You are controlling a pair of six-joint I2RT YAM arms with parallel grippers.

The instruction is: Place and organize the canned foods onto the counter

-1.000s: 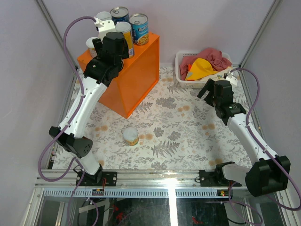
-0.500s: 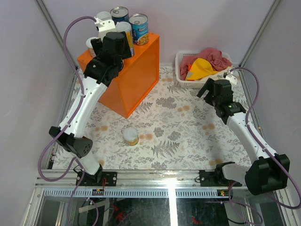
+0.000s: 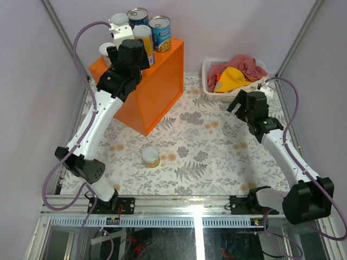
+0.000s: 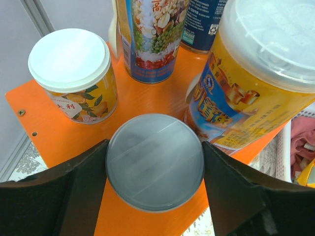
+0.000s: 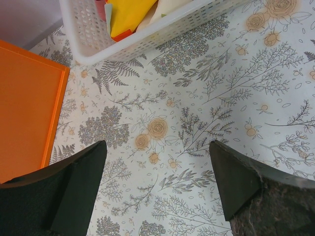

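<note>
**One can being settled among its neighbours**

Several cans are crowding the counter (image 4: 64,142). The left gripper (image 4: 155,147) is straddling the grey-lidded can (image 4: 155,162), so it should be moving the can left, towards the white-lidded can (image 4: 69,59) at ten o'clock and away from the yellow can (image 4: 256,73) at two o'clock. I cannot tell whether its fingers are pinching or merely flanking the lid, which is hiding the can's base. One lone can (image 3: 150,156) is standing on the floral cloth. The right gripper (image 5: 156,146) is hovering open and empty, the basket (image 5: 147,42) at twelve o'clock, cut off.
</note>
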